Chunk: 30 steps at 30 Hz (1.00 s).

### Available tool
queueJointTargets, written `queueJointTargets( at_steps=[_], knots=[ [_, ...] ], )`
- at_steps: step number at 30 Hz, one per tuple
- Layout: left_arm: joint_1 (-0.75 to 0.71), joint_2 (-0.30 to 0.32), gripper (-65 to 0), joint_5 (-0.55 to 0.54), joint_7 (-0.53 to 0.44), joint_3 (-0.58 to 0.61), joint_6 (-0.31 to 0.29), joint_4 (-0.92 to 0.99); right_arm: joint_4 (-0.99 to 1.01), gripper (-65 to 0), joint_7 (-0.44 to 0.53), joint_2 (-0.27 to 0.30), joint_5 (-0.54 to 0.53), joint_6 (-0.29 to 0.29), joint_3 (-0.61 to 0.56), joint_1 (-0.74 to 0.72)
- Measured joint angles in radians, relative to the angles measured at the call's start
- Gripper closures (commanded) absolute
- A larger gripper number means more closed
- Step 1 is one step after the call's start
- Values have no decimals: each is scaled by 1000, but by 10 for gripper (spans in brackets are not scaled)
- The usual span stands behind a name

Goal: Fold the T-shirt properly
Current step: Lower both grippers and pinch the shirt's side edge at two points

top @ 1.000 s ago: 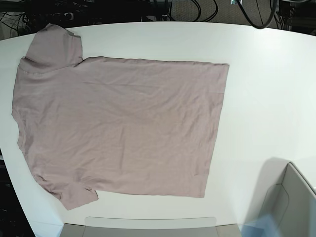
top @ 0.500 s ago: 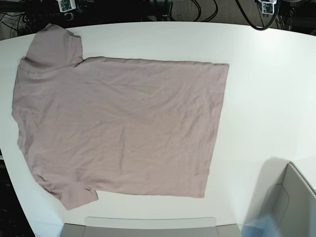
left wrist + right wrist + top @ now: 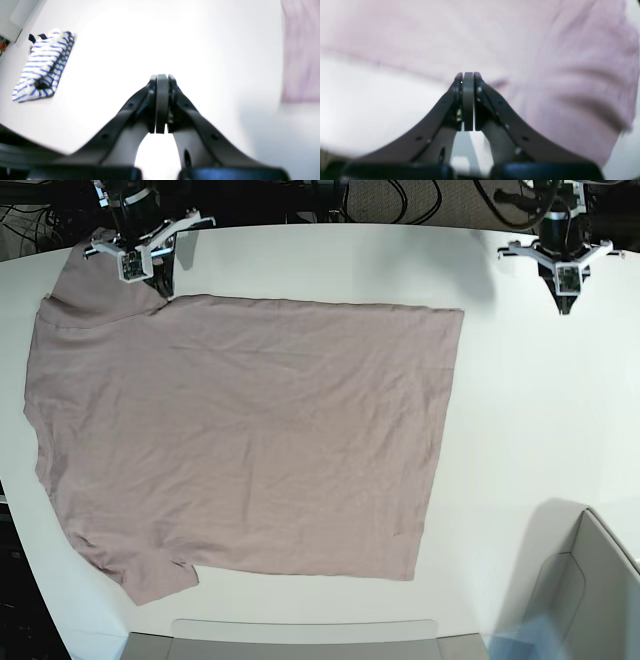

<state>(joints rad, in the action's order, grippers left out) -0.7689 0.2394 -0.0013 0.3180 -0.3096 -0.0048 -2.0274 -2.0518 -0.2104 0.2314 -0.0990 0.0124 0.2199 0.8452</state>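
t-shirt lies flat and unfolded on the surface, both grippers' jaws closed on nothing, every fold left.

White table, glossy. A folded blue-and-white striped garment lay on it at the left wrist view's left. Grey bin at base view's lower right corner; dark cables behind the far edge

Both hands newly in view
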Motion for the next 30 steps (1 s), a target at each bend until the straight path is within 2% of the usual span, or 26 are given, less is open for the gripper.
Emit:
queueJointTargets(
  at_steps=[3,5,7,10,14,16,18,20,22,24,25,27,28,30],
  knots=[
    [93,-23,-4,-3,8,2,-6,-6,0,0,4,-68,-1,-5,-1,-83],
    [121,-41,-4,-2,-9,6,-5,-6,0,0,-8,-91,0,-6,-3,-124],
    [121,-43,-4,-2,-5,38,7,-6,0,-1,-53,-90,0,-5,-4,-158],
    [117,-47,-4,-2,-5,107,-7,-5,0,-16,-124,-80,0,2,13,-192],
    [83,-50,-5,-2,-4,148,-6,-4,0,-116,-142,-82,-22,-10,101,-191],
    [80,-38,-14,-2,-5,172,5,-3,0,-175,-135,-76,-133,-1,183,-160],
    [80,-37,-29,-2,-5,196,5,-3,2,-214,-152,-36,-299,-14,259,-99],
    [82,-39,-43,-2,-3,217,-2,-3,15,-232,-177,23,-471,-13,336,-51],
    [82,-40,-52,-2,-3,248,2,-3,46,-235,-241,55,-621,-9,443,-32],
    [79,-40,-57,-2,2,288,1,-3,101,-235,-306,56,-719,-16,556,-36],
    [79,-40,-58,-2,4,303,-3,-3,129,-235,-325,53,-732,-17,596,-45],
    [80,-39,-57,-2,3,323,-3,-3,202,-235,-374,50,-742,-60,665,-79],
    [80,-40,-57,-2,3,323,-3,-3,240,-235,-404,51,-743,-105,695,-93],
    [80,-40,-57,-1,3,323,1,-3,307,-235,-458,53,-749,-245,745,-112]
  ],
)
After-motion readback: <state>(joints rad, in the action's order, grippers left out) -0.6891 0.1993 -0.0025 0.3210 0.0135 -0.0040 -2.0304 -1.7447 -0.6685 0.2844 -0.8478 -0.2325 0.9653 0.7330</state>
